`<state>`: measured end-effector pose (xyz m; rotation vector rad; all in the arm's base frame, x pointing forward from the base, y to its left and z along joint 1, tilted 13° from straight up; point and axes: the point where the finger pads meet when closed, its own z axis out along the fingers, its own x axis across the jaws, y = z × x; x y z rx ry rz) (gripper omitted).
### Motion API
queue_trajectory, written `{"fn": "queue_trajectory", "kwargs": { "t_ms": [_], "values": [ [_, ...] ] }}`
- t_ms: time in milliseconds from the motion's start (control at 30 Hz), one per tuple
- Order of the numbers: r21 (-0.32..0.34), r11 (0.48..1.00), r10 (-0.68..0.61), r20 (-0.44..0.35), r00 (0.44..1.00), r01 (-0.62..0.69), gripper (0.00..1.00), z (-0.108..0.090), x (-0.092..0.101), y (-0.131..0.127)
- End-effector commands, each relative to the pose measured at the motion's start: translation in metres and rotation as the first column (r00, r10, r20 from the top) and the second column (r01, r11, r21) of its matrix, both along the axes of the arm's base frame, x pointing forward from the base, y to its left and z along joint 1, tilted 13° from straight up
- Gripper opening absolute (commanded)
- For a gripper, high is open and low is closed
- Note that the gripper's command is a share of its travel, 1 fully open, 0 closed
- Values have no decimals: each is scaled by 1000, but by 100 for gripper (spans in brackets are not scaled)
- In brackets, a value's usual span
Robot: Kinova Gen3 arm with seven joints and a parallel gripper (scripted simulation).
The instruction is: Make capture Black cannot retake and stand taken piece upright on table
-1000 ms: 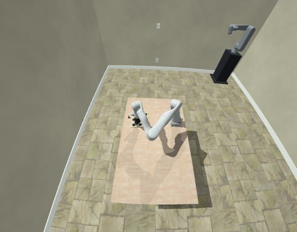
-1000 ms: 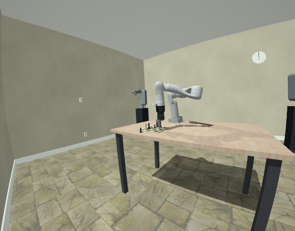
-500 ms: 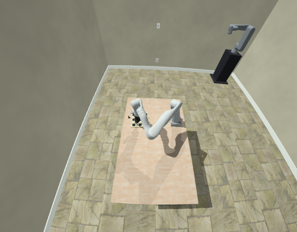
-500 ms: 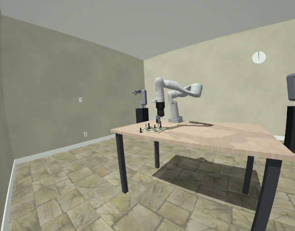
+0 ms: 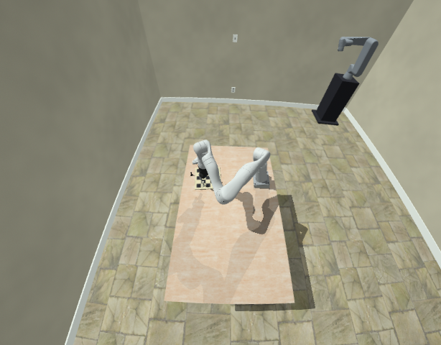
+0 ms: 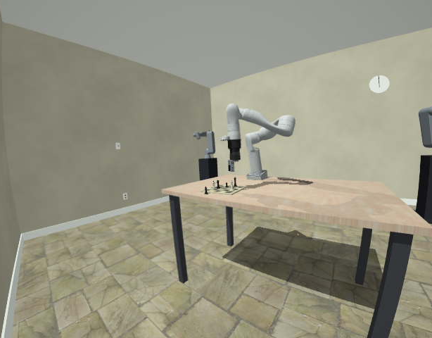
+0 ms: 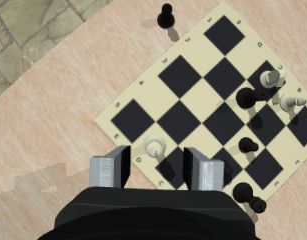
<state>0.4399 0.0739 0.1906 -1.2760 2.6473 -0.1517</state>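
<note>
The small chessboard point(image 7: 209, 107) lies near the table's corner; it also shows in the exterior view point(image 6: 223, 189) and the top view point(image 5: 205, 180). My gripper point(image 7: 156, 161) point(image 6: 231, 165) is open and empty, raised well above the board. A white piece point(image 7: 153, 147) stands upright on a light square straight below the fingers. A black pawn point(image 7: 167, 15) stands upright on the table just off the board's edge point(image 6: 206, 190). Several black pieces point(image 7: 247, 98) and two white pieces point(image 7: 271, 80) stand on the right part of the board.
The table edge and the floor point(image 7: 53, 0) are close to the black pawn off the board. The arm's base point(image 6: 256, 175) stands behind the board. Two other grey arms on black pedestals point(image 6: 207, 167) stand off the table.
</note>
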Motion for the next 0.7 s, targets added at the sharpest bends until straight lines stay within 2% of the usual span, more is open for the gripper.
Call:
{"fn": "queue_trajectory", "kwargs": {
  "t_ms": [0, 33, 67, 667],
  "values": [
    [6, 1000, 1, 6, 1000, -1, 79, 5, 1, 1],
    [6, 1000, 1, 6, 1000, -1, 79, 5, 1, 1],
    [6, 1000, 1, 6, 1000, -1, 100, 5, 1, 1],
    [6, 1000, 1, 6, 1000, -1, 100, 5, 1, 1]
  ]
}}
